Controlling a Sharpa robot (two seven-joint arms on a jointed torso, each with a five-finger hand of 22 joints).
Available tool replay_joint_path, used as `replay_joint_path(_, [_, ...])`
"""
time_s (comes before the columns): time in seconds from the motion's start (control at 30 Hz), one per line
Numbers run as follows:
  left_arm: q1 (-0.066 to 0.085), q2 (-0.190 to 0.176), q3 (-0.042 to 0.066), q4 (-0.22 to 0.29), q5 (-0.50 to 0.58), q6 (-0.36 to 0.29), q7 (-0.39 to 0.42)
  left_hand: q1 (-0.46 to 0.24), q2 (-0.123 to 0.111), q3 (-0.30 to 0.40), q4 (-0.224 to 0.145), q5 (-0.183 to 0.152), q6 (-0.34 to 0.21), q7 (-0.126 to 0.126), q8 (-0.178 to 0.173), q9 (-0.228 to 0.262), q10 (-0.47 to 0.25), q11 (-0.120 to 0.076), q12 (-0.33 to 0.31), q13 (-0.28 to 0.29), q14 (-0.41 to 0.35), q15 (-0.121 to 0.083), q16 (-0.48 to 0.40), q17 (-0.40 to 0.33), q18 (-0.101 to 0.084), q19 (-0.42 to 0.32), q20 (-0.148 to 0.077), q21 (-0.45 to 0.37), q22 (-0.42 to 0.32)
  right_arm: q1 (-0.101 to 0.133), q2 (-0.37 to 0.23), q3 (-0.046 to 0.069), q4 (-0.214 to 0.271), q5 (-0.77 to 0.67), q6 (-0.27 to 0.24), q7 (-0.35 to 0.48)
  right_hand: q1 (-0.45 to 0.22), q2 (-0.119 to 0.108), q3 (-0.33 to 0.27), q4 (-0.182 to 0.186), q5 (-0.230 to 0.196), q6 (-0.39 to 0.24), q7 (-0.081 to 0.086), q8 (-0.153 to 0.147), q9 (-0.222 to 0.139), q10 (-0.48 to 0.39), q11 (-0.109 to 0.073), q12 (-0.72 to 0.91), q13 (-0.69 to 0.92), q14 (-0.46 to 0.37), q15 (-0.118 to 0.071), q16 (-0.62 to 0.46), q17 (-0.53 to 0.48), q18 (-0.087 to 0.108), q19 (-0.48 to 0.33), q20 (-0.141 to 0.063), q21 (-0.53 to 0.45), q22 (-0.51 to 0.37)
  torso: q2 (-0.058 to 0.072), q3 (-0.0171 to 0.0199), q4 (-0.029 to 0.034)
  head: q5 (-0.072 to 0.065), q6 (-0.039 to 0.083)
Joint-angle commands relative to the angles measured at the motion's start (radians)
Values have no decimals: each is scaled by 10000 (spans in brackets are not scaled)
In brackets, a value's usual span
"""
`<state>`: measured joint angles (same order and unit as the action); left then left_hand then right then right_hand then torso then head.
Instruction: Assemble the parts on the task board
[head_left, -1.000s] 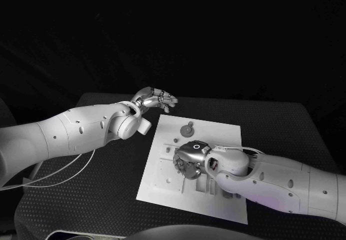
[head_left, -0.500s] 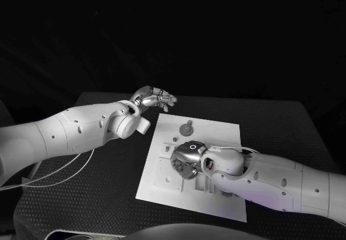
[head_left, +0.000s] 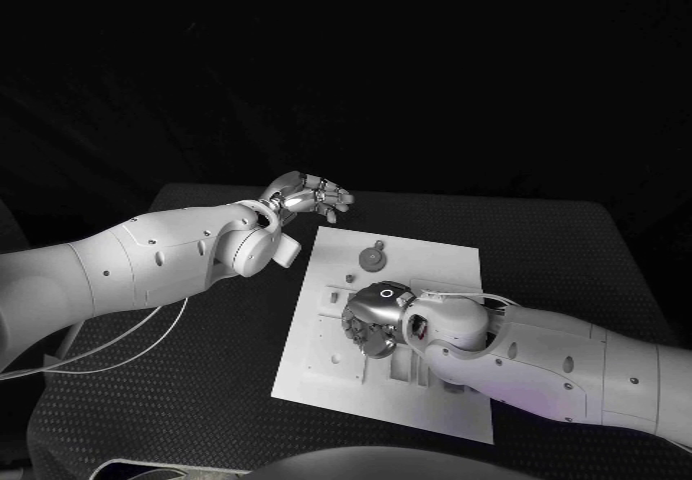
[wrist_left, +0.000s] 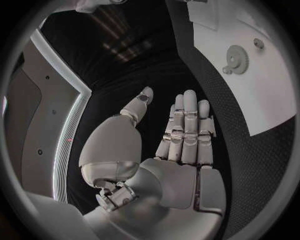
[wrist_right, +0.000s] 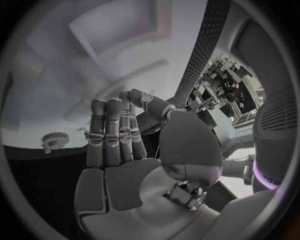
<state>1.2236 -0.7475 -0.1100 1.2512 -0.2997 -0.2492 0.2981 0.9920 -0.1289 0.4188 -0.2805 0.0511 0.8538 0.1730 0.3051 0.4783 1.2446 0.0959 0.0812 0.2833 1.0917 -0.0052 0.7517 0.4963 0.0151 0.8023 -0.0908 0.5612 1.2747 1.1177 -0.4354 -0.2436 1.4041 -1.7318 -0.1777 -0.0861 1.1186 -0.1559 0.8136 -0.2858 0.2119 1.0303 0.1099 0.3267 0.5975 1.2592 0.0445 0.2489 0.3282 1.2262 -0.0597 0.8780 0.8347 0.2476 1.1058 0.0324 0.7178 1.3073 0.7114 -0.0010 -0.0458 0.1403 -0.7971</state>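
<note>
Black desk is carrying the white task board at its middle. Right hand is lying over the board's centre, fingers curled in toward the thumb, palm bare, grasping nothing. Left hand is hovering off the board beyond its far left corner, fingers straight and released, nothing in them. Gear-shaped part is sitting on the board just past the right fingers, not touching them; it is well apart from the left fingers.
</note>
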Motion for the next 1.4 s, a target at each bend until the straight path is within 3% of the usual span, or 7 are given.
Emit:
replay_joint_path(0.03, [9, 3, 7, 29, 49, 126, 26, 41, 56, -5, 55, -16, -88, 14, 4, -9, -55, -9, -58, -18, 65, 27, -61, 16, -68, 62, -92, -68, 13, -31, -68, -24, -38, 259, 160, 6, -3, -360, -91, -26, 16, -626, 219, -363, -145, -665, 214, -371, -149, -133, 163, -81, -34, 142, -105, -3, 18, 197, -5, 2, -1, 6, 15])
replay_joint_path(0.2, [9, -17, 7, 16, 49, 122, 22, 41, 50, -6, 54, -16, -95, 15, 2, -11, -68, -4, -63, -21, 56, 31, -71, 22, -70, 58, -90, -76, 16, -27, -205, -24, 20, 366, -86, 16, 144, -830, -394, 47, -23, -1651, 720, -915, -348, -1513, 594, -820, -338, -372, 516, -85, 40, 142, -314, 125, -22, 209, -10, 2, 0, -15, 37])
replay_joint_path(0.4, [9, -21, 7, -22, 49, 125, 19, 43, 47, -5, 53, -16, -100, 15, 0, -13, -74, -2, -65, -22, 52, 33, -76, 26, -71, 54, -89, -82, 18, 23, -347, -22, 77, 485, -251, -2, 30, -1083, -758, 96, 42, -2049, 883, -1095, -452, -1854, 731, -945, -387, -609, 646, -88, 95, 142, -433, 194, -5, 224, -4, 1, 3, -34, 57])
replay_joint_path(0.67, [9, -54, 7, -54, 49, 119, 18, 45, 44, -3, 53, -16, -107, 15, -1, -15, -82, 2, -67, -24, 50, 35, -82, 34, -73, 49, -86, -92, 21, 317, -844, -11, 532, 894, -890, 48, -8, -1160, -921, 215, -8, -2180, 934, -1123, -489, -1992, 778, -954, -387, -706, 697, -50, 136, 142, -503, 228, 6, 218, -6, -6, 11, -65, 94])
replay_joint_path(0.83, [9, -56, 7, -59, 49, 125, 25, 47, 46, -1, 54, -16, -107, 15, -1, -16, -84, 2, -67, -24, 49, 36, -85, 37, -73, 49, -85, -95, 22, 588, -1435, 135, 936, 1612, -1243, 234, 106, -1166, -781, 431, -157, -2082, 891, -1036, -492, -1871, 722, -832, -337, -650, 641, 33, 167, 142, -439, 203, 77, 218, -4, -1, 4, -106, 177])
replay_joint_path(1.1, [9, -101, 6, -43, 49, 120, 62, 53, 44, 2, 52, -15, -104, 14, 3, -16, -70, -2, -56, -20, 46, 38, -92, 45, -74, 45, -83, -103, 27, 1049, -2720, 518, 1464, 2624, -1006, 300, -300, -1146, -1054, 808, -412, -1951, 849, -931, -528, -1552, 593, -604, -230, -576, 522, 83, 167, 142, -411, 167, 186, 222, -12, -2, -26, -191, 346])
replay_joint_path(1.4, [9, -130, 6, -77, 49, 118, 70, 63, 45, 6, 52, -15, -98, 12, 10, -15, -39, -14, -35, -10, 43, 38, -102, 58, -77, 41, -81, -113, 35, 1140, -3597, 527, 1661, 2324, -687, 181, -705, -1287, -1595, 872, -566, -2029, 727, -942, -603, -1812, 676, -720, -276, -742, 603, 24, 145, 142, -623, 203, 163, 215, -22, 23, -32, -226, 425])
